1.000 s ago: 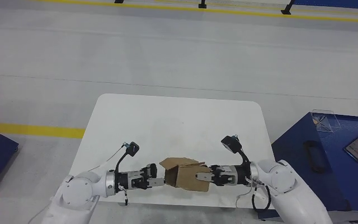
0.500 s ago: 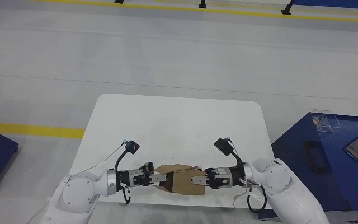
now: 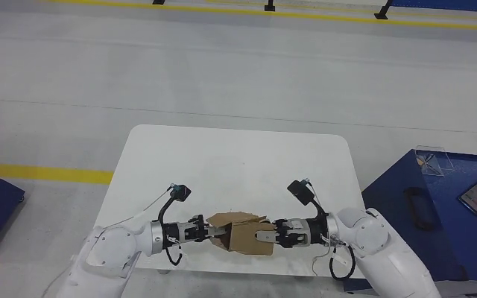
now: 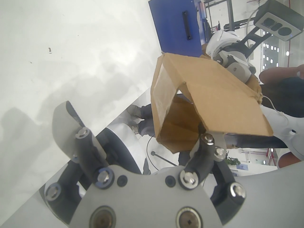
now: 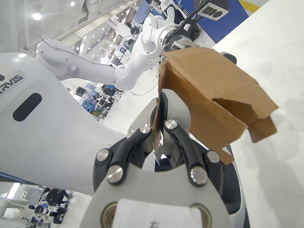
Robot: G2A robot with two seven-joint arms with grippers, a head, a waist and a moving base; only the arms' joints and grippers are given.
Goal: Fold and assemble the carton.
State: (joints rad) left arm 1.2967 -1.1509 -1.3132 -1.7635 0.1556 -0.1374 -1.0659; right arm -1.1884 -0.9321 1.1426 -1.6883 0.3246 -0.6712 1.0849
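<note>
A brown carton [image 3: 243, 233], partly folded with loose flaps, hangs between both arms near the table's front edge. My right gripper [image 3: 262, 237] is shut on one thin wall of the carton [image 5: 213, 91], pinched between its fingers [image 5: 163, 110]. My left gripper [image 3: 216, 231] stands open at the carton's other end. One finger [image 4: 211, 141] touches the lower edge of a carton [image 4: 209, 96] panel, while the other finger [image 4: 68, 122] stays well apart over the table. The carton's open mouth faces the left wrist.
The white table [image 3: 223, 164] stretches bare behind the carton. A blue cabinet [image 3: 425, 201] stands off the table's right side, also seen as the blue cabinet [image 4: 175, 17] beyond the table edge.
The carton stayed in about the same place. The left gripper has moved in toward the carton's left end, and the flaps there have folded differently.
</note>
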